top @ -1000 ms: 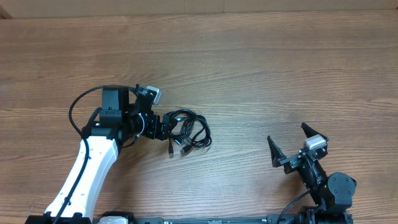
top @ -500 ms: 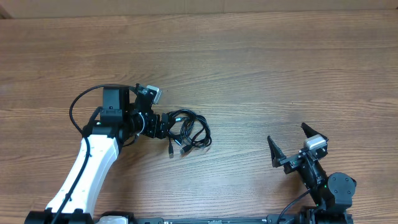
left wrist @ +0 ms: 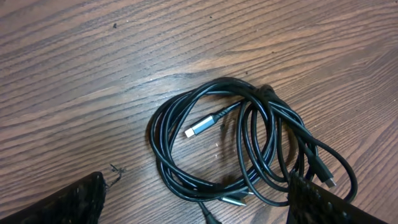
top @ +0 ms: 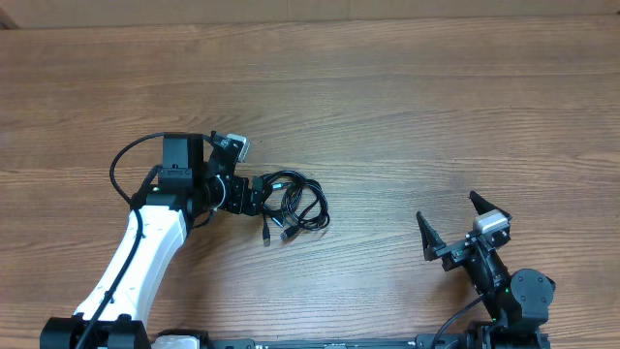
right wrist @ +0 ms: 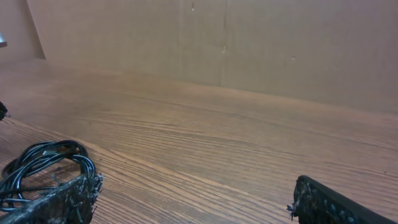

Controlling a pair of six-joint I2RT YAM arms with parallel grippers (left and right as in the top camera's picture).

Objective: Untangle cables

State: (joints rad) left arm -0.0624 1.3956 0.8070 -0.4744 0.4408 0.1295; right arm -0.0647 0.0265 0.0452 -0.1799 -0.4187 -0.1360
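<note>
Tangled black cables (left wrist: 264,94) on wooden table (left wrist: 93,68)

no readable text, labels or markings

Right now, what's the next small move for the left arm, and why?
Probably ease the left gripper forward and down, then close on the near edge of the cables. Its jaws stand open astride the coil with nothing held, and the strands lie looped together in one pile.
</note>
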